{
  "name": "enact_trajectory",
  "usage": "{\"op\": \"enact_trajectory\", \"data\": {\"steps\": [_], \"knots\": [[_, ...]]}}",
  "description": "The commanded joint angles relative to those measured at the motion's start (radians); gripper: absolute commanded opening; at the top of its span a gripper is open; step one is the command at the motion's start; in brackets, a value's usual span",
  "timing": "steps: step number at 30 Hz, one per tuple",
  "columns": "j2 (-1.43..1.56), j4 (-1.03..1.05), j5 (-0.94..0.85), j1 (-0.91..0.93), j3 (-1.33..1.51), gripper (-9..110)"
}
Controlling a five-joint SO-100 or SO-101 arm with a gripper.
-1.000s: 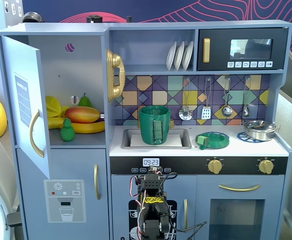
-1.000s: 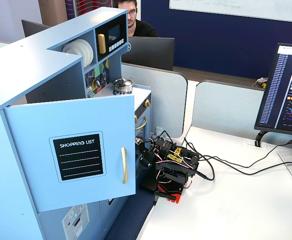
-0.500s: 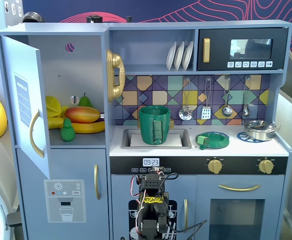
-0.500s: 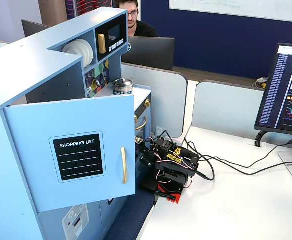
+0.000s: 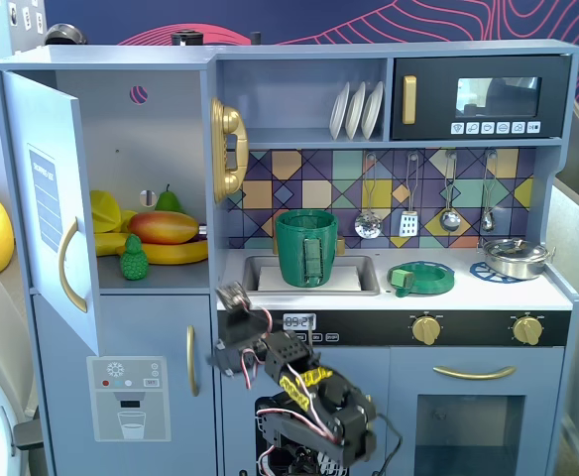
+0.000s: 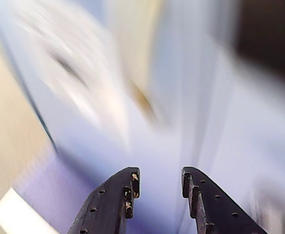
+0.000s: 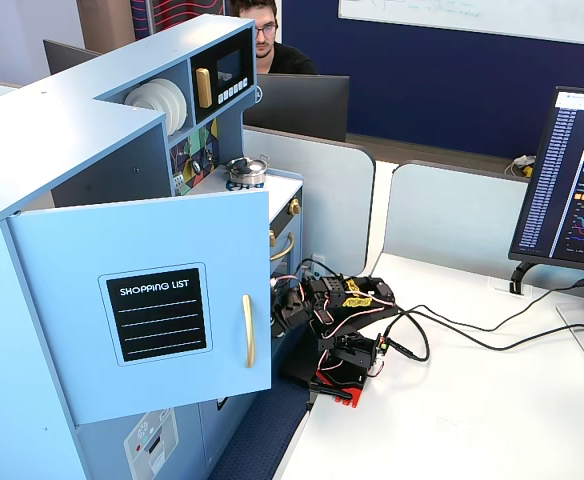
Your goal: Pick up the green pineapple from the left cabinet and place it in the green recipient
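One green pineapple [image 5: 133, 258] on left cabinet [image 5: 151, 178] shelf, well apart from end effector [image 5: 232, 297]; fingers spread, empty.

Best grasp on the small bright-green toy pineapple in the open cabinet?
Pinch the small bright-green toy pineapple across its bumpy oval body, entering through the open front. It stands upright at the shelf's front edge; the mango and banana crowd behind it.

Left cabinet [image 5: 161, 275] shelf: green pineapple [image 5: 133, 259], mango [image 5: 163, 227], bananas [image 5: 161, 252].
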Motion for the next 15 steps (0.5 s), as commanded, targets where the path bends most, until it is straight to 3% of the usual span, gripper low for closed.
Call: {"op": "enact_trajectory", "data": {"steps": [1,5,9,15], "knots": [[-0.155,-0.117,-0.046,-0.066,-0.242,1],[-0.313,-0.247,0.057,-0.034,-0.373,14],[-0.442,-0.311,0.078,0.011,-0.466,38],[-0.591,-0.431,0.078,-0.018,-0.548,41]]}}
